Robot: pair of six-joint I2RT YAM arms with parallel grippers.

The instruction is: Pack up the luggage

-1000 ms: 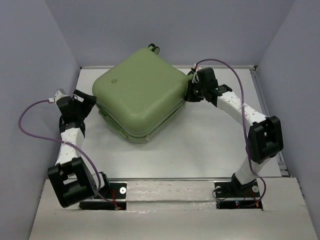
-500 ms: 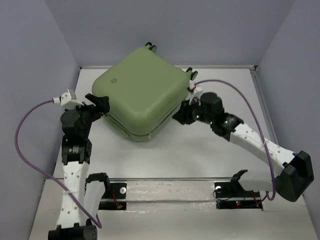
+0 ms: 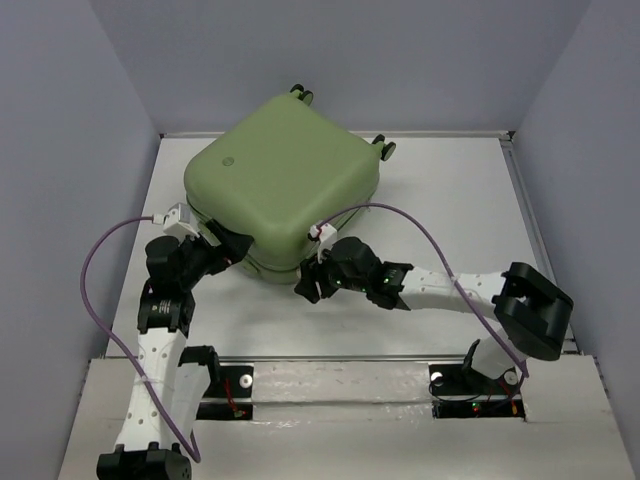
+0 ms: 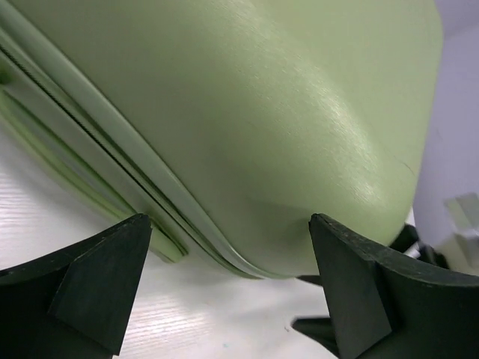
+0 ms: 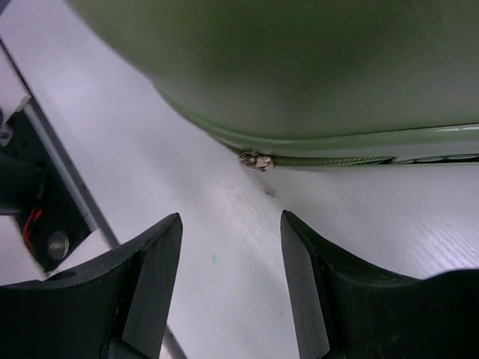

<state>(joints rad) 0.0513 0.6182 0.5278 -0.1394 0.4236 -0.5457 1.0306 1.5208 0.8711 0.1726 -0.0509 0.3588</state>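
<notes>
The luggage (image 3: 280,185) lies closed on the worktop (image 3: 450,220). The left arm (image 3: 165,310) reaches forward, left fingers (image 4: 90,292) wide open, empty, at its near-left side. The right arm (image 3: 440,290) stretches low leftward, right fingers (image 5: 150,284) parted, empty, facing the zipper pull (image 5: 255,159).

We look into a robotics lab cell: grey partition walls (image 3: 70,130) box in a white table (image 3: 450,210), robot arms (image 3: 158,355) bolted along the frame's bottom.

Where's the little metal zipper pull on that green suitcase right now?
In the right wrist view, the zipper pull sits on the seam of the luggage, just above the table, straight ahead of the open right claw.
</notes>
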